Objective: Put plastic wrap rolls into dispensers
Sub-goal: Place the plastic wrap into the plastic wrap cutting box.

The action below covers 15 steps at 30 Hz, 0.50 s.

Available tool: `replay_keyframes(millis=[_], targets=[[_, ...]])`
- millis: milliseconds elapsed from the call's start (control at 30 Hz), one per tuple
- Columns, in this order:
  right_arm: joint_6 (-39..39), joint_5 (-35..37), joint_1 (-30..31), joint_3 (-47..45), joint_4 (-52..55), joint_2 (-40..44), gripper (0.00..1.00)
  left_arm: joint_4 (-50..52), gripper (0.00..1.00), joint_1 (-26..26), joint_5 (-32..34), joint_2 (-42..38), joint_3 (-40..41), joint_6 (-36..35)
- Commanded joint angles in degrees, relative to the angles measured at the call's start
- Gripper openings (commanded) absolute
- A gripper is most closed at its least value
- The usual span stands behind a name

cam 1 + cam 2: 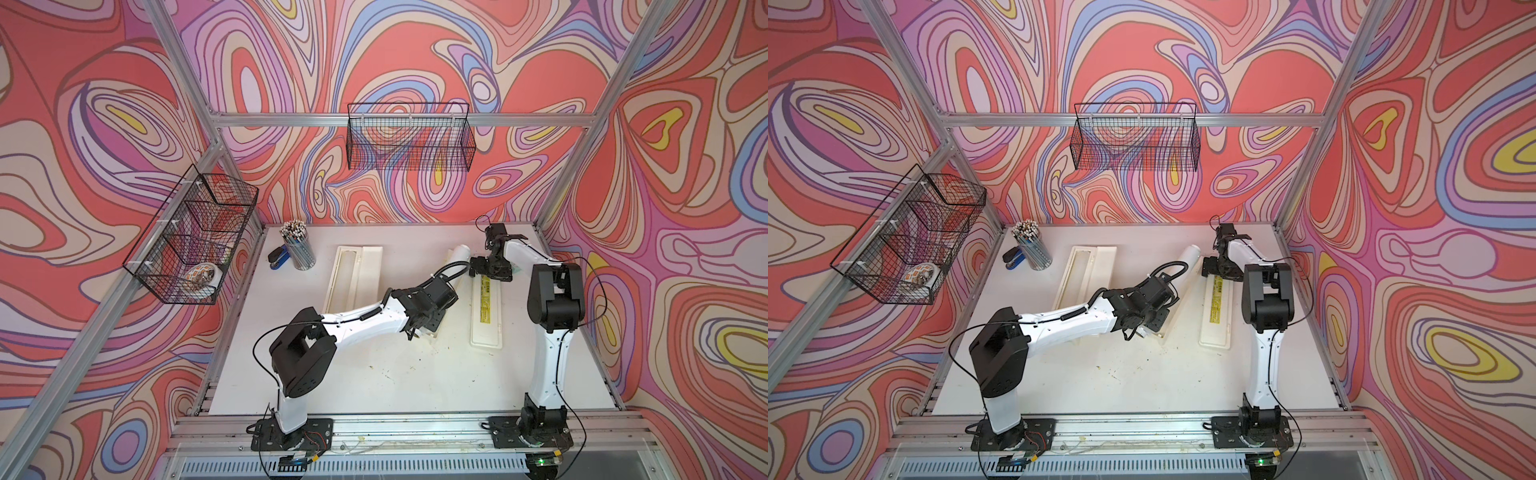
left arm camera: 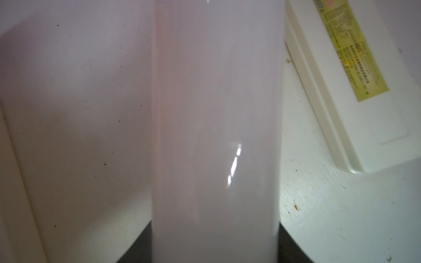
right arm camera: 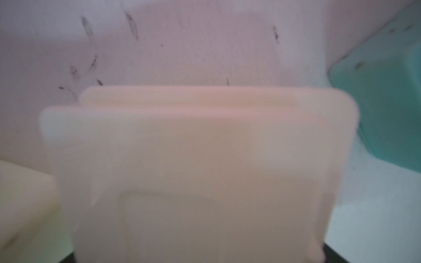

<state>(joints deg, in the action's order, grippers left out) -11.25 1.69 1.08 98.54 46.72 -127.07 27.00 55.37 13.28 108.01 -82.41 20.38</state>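
Top views both show three dispensers, an open dispenser [image 1: 369, 272] at left, one in the middle and a shut dispenser [image 1: 486, 328] at right, with one plastic wrap roll [image 1: 459, 261] slanting over the middle one; left wrist: the left gripper [image 2: 215, 247] clamps that roll between its jaws; right wrist: the right gripper [image 3: 199, 256] has its jaws astride the shut dispenser's end, whether gripping I cannot tell.

pencil cup [image 1: 300, 255] | blue stapler [image 1: 277, 258] beside | back basket [image 1: 409, 145] | side basket [image 1: 174, 270]
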Motion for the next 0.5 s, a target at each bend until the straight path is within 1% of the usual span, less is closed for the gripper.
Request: replay_keyframes(millis=[0,100,300,467], targets=[[-1.1,-4.3,0.1,-2.4,1.4,-0.4,0.98,-6.6,0.00,-0.3,0.5,0.4,-6.6,1.6],[-1.2,-4.4,0.1,-2.2,1.4,-1.1,0.98,-4.5,0.00,-0.2,-0.5,3.1,-10.0,3.8],[-1.2,-4.5,0.0,-2.0,1.3,-2.4,0.98,-3.7,0.00,-0.2,0.2,5.0,-12.2,7.3],[-1.3,-4.7,-0.3,-1.8,1.0,-2.6,0.98,-3.0,0.00,-0.2,0.7,7.2,-13.2,8.4]])
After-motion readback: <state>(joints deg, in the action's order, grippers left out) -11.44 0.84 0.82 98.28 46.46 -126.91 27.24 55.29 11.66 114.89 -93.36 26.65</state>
